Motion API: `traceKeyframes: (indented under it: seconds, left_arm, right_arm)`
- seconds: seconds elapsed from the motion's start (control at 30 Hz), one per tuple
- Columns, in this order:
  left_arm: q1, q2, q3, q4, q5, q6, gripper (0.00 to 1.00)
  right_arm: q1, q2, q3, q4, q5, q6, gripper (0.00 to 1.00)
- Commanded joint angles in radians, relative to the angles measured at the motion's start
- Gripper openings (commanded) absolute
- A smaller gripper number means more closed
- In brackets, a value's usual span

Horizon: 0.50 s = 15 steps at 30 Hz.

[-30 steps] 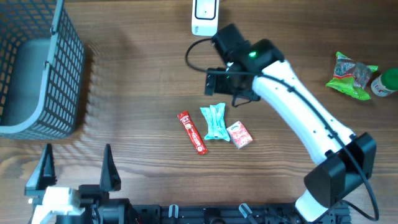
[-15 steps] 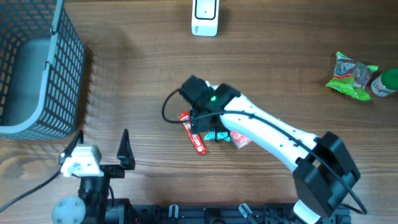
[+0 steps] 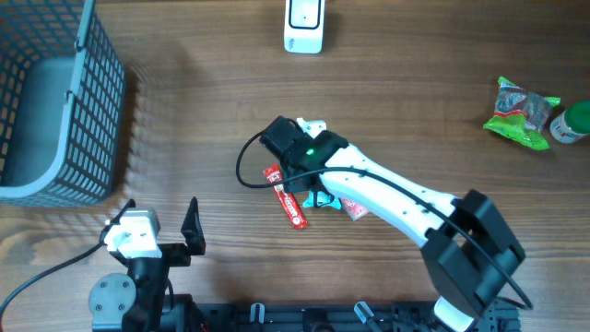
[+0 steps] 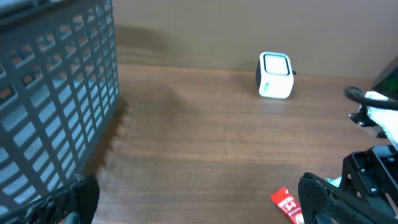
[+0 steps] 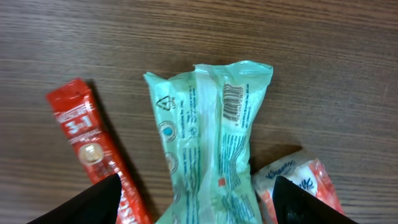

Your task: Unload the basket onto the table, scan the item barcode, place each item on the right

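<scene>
A mint-green packet lies flat on the wooden table, its barcode facing up near the far end. My right gripper hovers just over it, open, one finger on each side and neither touching. In the overhead view the right gripper covers most of the green packet. The white scanner stands at the table's far edge and shows in the left wrist view as well, scanner. My left gripper sits open and empty at the front left.
A red stick sachet lies left of the packet and a red-white tissue pack right of it. A grey plastic basket fills the far left. A green snack bag and a green-capped bottle sit at the right.
My right arm has swung from beside the scanner down over the green packet, and its jaws have narrowed slightly. The left gripper has shifted a little to the right.
</scene>
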Motion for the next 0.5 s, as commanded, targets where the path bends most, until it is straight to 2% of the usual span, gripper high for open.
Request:
traceKeyframes:
  seconds: [0.0,0.07,0.13,0.33,0.47]
  left_arm:
    - [-0.006,-0.005,-0.012,-0.006,-0.014,-0.01,1.0]
    - [-0.006,-0.005,-0.012,-0.006,-0.014,-0.01,1.0]
    - [-0.006,-0.005,-0.012,-0.008,-0.014,-0.01,1.0]
    - [-0.006,-0.005,-0.012,-0.032,-0.014,-0.01,1.0]
    - [-0.006,-0.005,-0.012,-0.062,-0.013,-0.01,1.0]
  right_arm:
    - [0.008,0.066,0.0,0.006,0.056,-0.018,0.74]
    - [0.012,0.085,0.0,0.005,0.049,-0.019,0.65]
    - [0.025,0.092,0.0,0.003,0.048,-0.018,0.63]
    - [0.095,0.092,0.005,0.011,0.04,-0.018,0.62]
    - [0.108,0.106,0.005,0.009,0.103,-0.018,0.61]
